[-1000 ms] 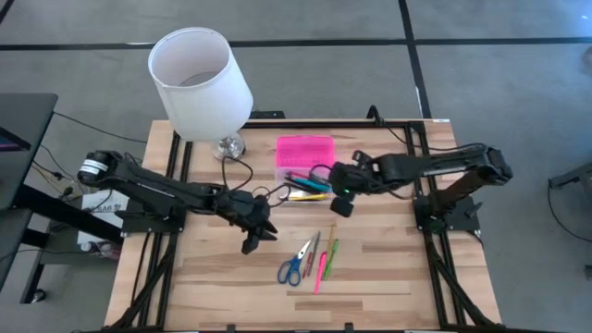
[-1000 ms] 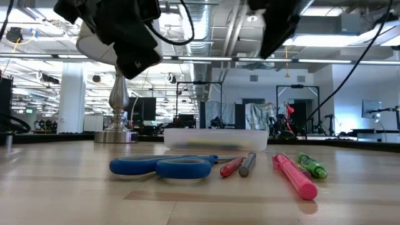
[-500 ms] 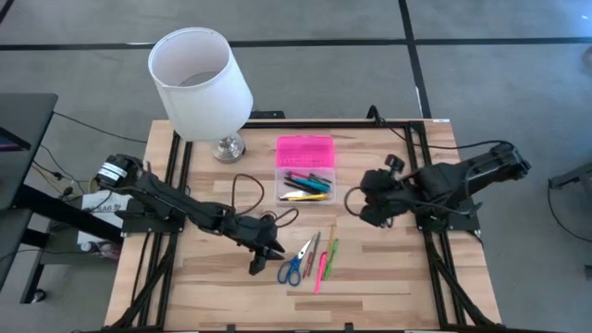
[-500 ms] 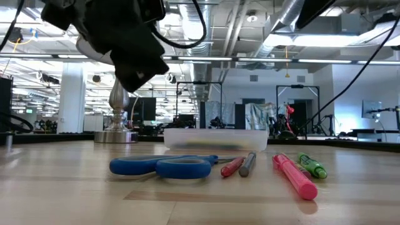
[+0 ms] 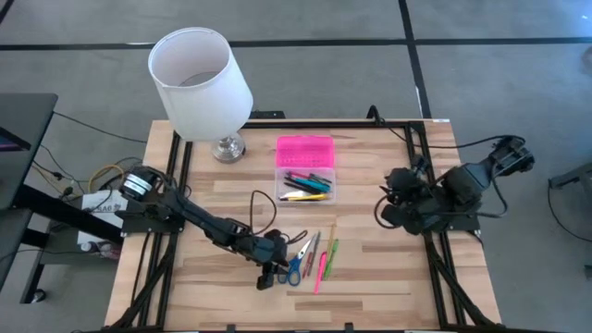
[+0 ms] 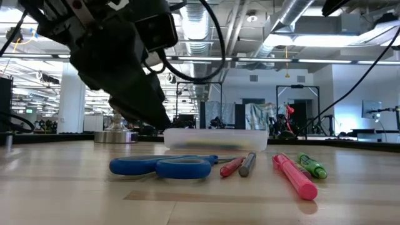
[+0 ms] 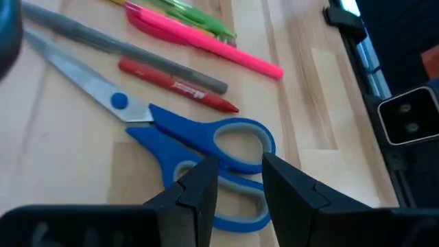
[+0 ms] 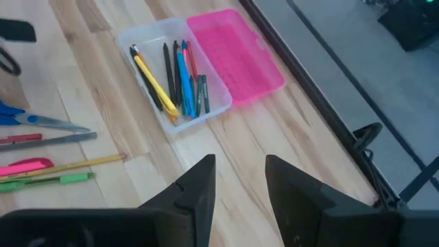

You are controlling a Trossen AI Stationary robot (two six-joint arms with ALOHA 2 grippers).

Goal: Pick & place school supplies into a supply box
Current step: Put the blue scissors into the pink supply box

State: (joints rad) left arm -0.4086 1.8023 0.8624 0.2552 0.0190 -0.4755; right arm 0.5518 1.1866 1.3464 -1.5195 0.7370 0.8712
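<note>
Sitting flat on the near-centre of the table, the blue-handled scissors (image 5: 293, 265) have their handle loops toward the near-left and blades pointing far-right; the left wrist view shows the loops directly beyond the fingertips. Just right of them lie a red pen (image 7: 180, 87), a grey pen (image 7: 116, 46), a pink marker (image 5: 321, 269) and a green marker (image 5: 332, 254), packed close and roughly parallel. The supply box (image 5: 305, 178) is farther back at table centre, its pink lid flipped open on the far side, its clear base already holding several pens. The left gripper (image 5: 269, 272) hovers low at the scissor handles, fingers parted a narrow gap, holding nothing. The right gripper (image 5: 385, 205) is parked well to the right near the table edge, fingers apart, empty. A white lamp (image 5: 200, 85) stands at the far-left, clear of the action. Risks, as I read it: the gap looks tight for the handle, so a finger could land on a loop and skid the scissors into the red pen beside them. A grip on one loop only would let the scissors pivot or swing open on the lift. The neighbouring pens are close enough to get nudged or pinched along.
</note>
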